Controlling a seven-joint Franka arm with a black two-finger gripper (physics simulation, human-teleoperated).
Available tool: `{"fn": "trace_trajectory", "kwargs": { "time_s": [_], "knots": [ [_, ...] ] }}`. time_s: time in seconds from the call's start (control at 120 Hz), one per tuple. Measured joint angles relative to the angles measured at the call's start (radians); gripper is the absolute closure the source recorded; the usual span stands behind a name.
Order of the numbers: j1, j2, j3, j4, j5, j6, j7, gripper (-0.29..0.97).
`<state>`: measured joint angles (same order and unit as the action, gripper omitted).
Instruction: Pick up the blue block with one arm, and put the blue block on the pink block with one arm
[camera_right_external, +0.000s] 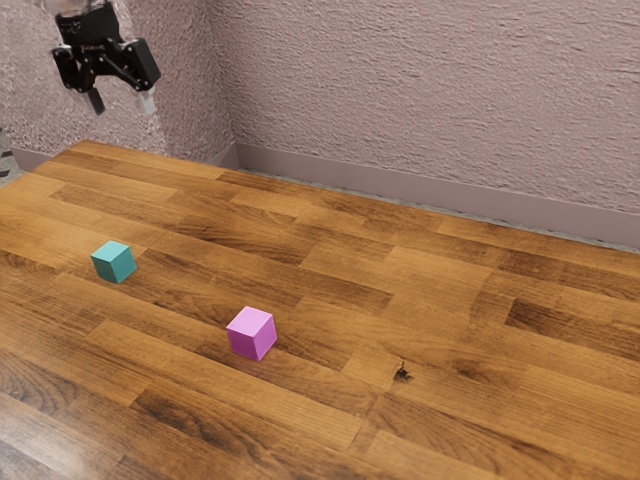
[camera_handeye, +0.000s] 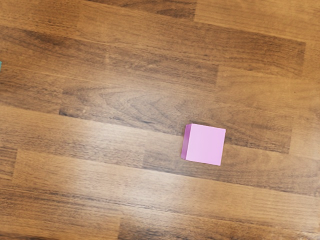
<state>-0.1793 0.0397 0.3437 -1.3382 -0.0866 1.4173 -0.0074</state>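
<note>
A small teal-blue block rests on the wooden floor at the exterior view's left. To its right and nearer the front sits a pink block, about two block widths of floor between them. My black gripper hangs high in the upper left corner, well above both blocks, its fingers open with nothing between them. In the wrist view the pink block lies flat on the planks, and a sliver of the blue block shows at the picture's edge.
Wood planks cover the whole surface. A textured pink-grey wall with a grey baseboard runs along the back and turns a corner behind the gripper. A small dark knot marks the floor right of the pink block.
</note>
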Motion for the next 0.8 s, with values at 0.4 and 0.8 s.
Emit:
{"fn": "trace_trajectory", "kwargs": {
  "time_s": [0.4, 0.8],
  "knots": [
    [0.329, 0.025, -0.032, -0.322, 0.042, 0.123, 0.013, 0.0],
    [0.894, 0.182, -0.543, -0.526, 0.18, 0.623, 0.143, 0.01]
  ]
}}
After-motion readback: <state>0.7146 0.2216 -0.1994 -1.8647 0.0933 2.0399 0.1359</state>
